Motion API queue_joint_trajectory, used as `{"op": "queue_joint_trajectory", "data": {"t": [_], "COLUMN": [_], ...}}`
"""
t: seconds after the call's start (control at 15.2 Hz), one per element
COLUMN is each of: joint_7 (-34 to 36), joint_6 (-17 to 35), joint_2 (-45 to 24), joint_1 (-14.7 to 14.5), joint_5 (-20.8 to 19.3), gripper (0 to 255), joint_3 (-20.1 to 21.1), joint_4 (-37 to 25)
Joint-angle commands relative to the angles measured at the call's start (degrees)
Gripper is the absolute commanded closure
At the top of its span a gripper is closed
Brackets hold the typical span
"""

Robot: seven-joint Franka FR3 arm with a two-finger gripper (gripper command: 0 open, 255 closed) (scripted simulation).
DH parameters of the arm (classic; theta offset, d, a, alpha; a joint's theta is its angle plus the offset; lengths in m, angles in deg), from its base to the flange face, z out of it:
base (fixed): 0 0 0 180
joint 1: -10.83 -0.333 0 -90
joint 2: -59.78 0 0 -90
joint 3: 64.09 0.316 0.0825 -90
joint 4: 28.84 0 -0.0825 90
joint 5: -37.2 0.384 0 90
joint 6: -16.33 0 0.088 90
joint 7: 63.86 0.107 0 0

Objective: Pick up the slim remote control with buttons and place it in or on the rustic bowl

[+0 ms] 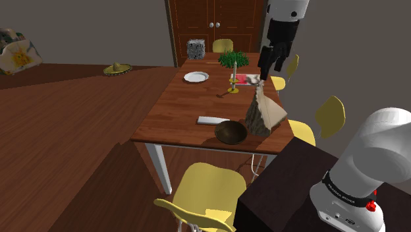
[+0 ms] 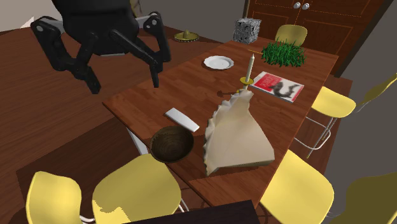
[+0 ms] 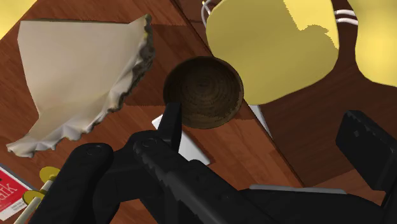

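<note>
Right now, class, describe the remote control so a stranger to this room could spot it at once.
Start at the long wooden dining table. Near its edge sits a dark round bowl, and the remote lies just beside it. It is the only flat, pale, slim rectangle there, unlike the bowl and the tall tan crumpled shape.

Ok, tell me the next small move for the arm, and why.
Probably lower the gripper toward the remote, shifting toward the shoulder view's left. The gripper hangs well above the table, open and empty, while the remote lies flat and untouched next to the dark bowl, so the approach comes before any grasp.
</note>
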State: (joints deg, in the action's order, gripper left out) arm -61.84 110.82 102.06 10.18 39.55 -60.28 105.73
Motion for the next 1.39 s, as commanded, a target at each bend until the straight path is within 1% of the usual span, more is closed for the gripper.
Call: {"op": "queue_joint_trajectory", "data": {"t": [0.0,0.33,0.66,0.99,1.32], "joint_7": [0.00,-6.16,-12.29,-18.66,-25.71], "joint_6": [0.00,10.13,20.34,30.08,38.64], "joint_2": [0.00,-4.88,-12.18,-21.50,-32.23], "joint_1": [0.00,0.05,-0.01,-0.37,-0.97], "joint_5": [0.00,-1.42,-2.26,-2.05,-0.13], "gripper": [0,0,0,0,0], "joint_3": [0.00,-3.02,-5.99,-8.79,-11.13], "joint_4": [0.00,4.59,6.86,6.69,4.10]}}
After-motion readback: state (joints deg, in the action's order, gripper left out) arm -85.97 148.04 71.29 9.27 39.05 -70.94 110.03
